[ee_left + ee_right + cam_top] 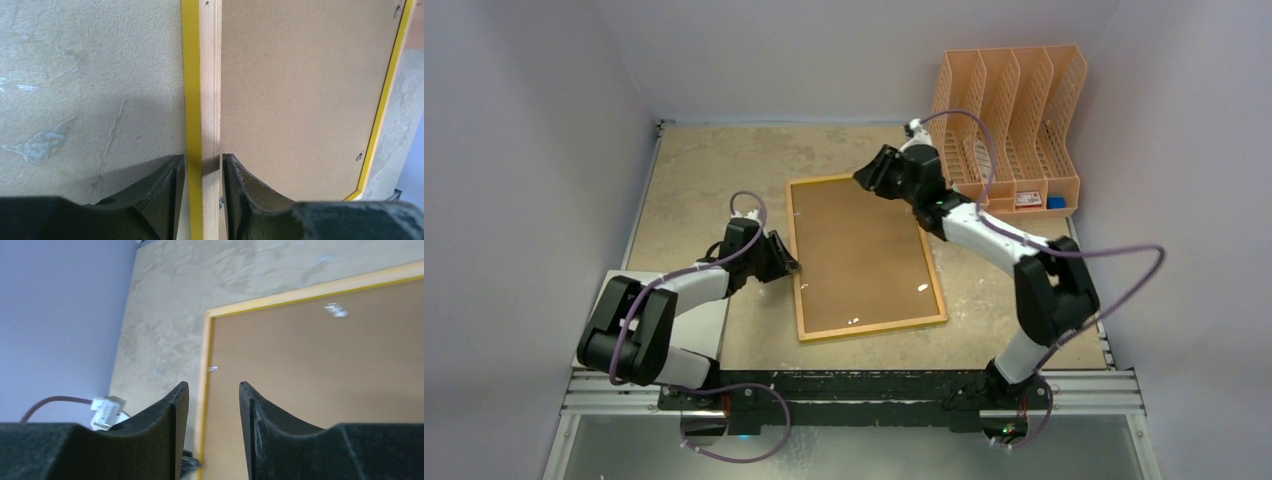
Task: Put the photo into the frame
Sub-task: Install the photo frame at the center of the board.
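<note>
The frame lies back-up in the middle of the table, its light wood rails around a brown backing board. The photo is hidden. My left gripper is at the frame's left rail. In the left wrist view its fingers straddle the rail with thin gaps on both sides, so the left gripper is open. My right gripper hovers over the frame's far rail. In the right wrist view the right gripper is open and holds nothing, with the frame's rail and the backing board below.
A peach file rack stands at the back right, with a small red-and-white item and a blue one at its foot. A grey-white flat panel lies under my left arm at the front left. Walls close in on three sides.
</note>
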`<state>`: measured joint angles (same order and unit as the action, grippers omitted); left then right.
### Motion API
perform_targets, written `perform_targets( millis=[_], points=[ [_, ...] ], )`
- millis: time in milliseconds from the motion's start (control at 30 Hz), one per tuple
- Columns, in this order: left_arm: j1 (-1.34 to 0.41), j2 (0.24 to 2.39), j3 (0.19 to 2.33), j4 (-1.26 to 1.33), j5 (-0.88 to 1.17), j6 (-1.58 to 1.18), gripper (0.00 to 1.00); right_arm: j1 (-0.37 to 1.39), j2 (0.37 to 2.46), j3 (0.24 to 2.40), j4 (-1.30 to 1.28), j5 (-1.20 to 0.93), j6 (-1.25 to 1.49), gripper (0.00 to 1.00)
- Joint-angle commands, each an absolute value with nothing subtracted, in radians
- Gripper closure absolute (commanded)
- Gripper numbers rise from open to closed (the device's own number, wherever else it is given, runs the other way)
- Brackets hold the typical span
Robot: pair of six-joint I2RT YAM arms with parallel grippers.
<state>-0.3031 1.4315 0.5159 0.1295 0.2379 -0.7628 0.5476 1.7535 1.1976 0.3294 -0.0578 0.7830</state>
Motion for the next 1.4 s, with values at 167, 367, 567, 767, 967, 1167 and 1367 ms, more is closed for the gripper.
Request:
perform_targets(
  millis=[167,367,567,767,967,1167,1367],
  points=[
    [-0.305,1.267,0.560,-0.090,0.190,-0.628,0.49,0.449,1.394,0.923,-0.035,0.142,0.571,0.45],
    [-0.305,1.217,0.463,-0.050,0.294,-0.669,0.45,0.398,1.346,0.773,-0.159,0.152,0.657,0.37],
    [-0.305,1.179,0.405,0.048,0.325,-0.711,0.40,0.385,1.290,0.686,-0.173,0.176,0.706,0.33],
    [-0.305,1.213,0.397,0.093,0.352,-0.721,0.39,0.385,1.342,0.682,-0.194,0.147,0.706,0.32],
    [-0.305,1.248,0.396,0.126,0.364,-0.730,0.40,0.385,1.361,0.639,-0.133,0.008,0.695,0.37],
    [-0.305,1.299,0.430,0.145,0.348,-0.692,0.43,0.390,1.339,0.639,-0.103,-0.058,0.621,0.44],
    [-0.305,1.326,0.445,0.127,0.272,-0.692,0.44,0.450,1.374,0.702,-0.279,0.178,0.677,0.43]
  ],
)
